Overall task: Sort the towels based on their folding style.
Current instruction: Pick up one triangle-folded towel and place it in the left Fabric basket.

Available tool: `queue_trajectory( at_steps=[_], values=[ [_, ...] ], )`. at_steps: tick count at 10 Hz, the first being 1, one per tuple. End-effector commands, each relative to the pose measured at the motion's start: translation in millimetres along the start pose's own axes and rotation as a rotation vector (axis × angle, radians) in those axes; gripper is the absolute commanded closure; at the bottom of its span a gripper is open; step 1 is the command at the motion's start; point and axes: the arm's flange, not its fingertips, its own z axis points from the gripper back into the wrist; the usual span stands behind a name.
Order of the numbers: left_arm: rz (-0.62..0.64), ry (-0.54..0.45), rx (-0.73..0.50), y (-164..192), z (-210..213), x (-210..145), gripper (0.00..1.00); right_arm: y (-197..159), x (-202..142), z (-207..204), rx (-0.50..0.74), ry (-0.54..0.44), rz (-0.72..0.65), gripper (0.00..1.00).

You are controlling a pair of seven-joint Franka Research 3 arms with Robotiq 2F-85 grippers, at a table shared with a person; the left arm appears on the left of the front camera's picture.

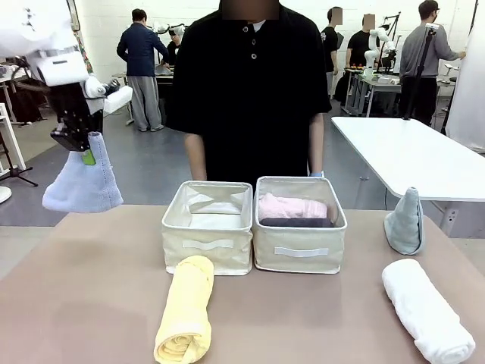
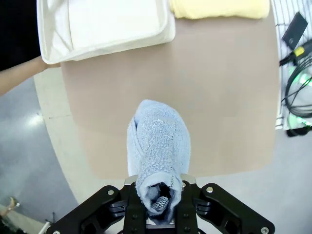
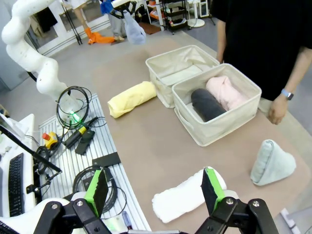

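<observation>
Pinching the light blue cone towel [image 1: 83, 186] by its tip with the left gripper [image 1: 89, 158], up over the tan table's [image 1: 91, 288] edge. Below, off to its side: yellow roll [image 1: 186, 311], two beige bins [image 1: 208, 244], pink roll [image 1: 292, 206] and dark grey roll [image 1: 295, 222] in the farther one. Hovering wide open over the white roll [image 3: 187, 197] with the right gripper [image 3: 153, 187], teal cone [image 3: 272, 163] beyond. Person [image 1: 246, 91] behind the bins, busy lab.

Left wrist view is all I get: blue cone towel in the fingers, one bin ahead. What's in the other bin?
Observer: The right bin holds the pink towel and the dark grey towel, both rolled.
Operator: Where's the other cone?
Observer: The teal cone towel stands right of that bin, outside it.
Operator: And the right arm?
Observer: The right fingers stand open, high over the white rolled towel.
</observation>
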Motion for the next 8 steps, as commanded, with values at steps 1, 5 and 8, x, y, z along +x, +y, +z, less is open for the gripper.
queue_trajectory(
  at_steps=[1, 5, 8],
  values=[
    [0.186, -0.035, 0.013, -15.7, 3.5, -13.8, 1.0, 0.5, -0.4, -1.2, 0.008, -0.007, 0.006, 0.0],
    [0.053, -0.004, 0.059, -12.8, 11.3, -0.3, 0.83, 0.5, -0.4, -1.2, 0.008, -0.007, 0.006, 0.0],
    [-0.019, -0.009, 0.128, -1.2, 17.7, 70.3, 0.83, 0.5, -0.4, -1.2, 0.008, -0.007, 0.006, 0.0]
  ],
)
